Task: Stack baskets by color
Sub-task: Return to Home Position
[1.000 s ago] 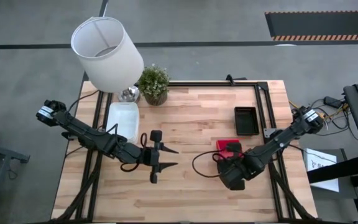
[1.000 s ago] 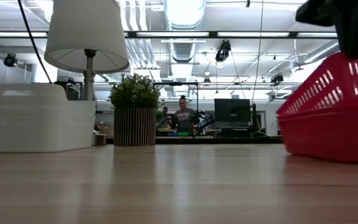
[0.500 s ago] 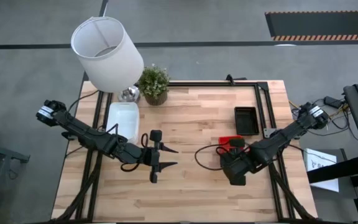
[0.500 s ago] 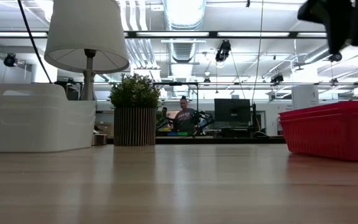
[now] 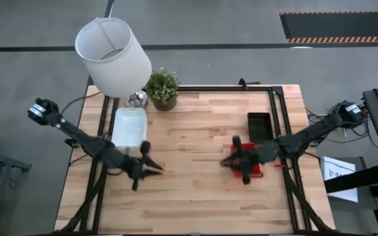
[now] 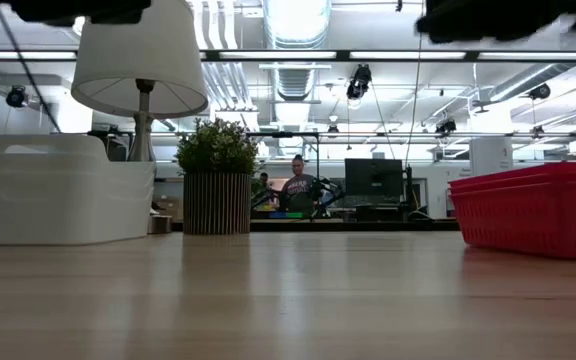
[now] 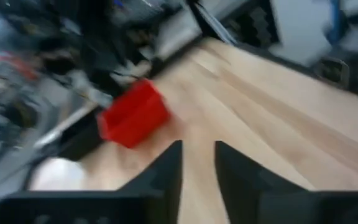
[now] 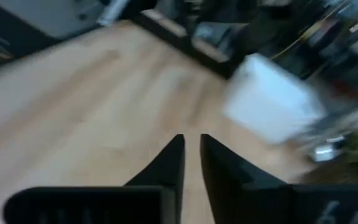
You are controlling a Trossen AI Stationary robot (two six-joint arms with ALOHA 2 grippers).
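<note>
Standing apart: one white basket stack (image 5: 128, 126), one red (image 5: 251, 167), one black (image 5: 259, 126); both grippers nearly closed, empty.

Red mesh baskets (image 5: 256, 172) sat nested and upright, right under the right gripper (image 5: 236, 160). Black stack (image 5: 259, 126) was just past that same gripper. The white ones (image 5: 128, 126), nested too, sat near the left gripper (image 5: 148, 169).

Two dark, slender, cable-trailing jointed arms
</note>
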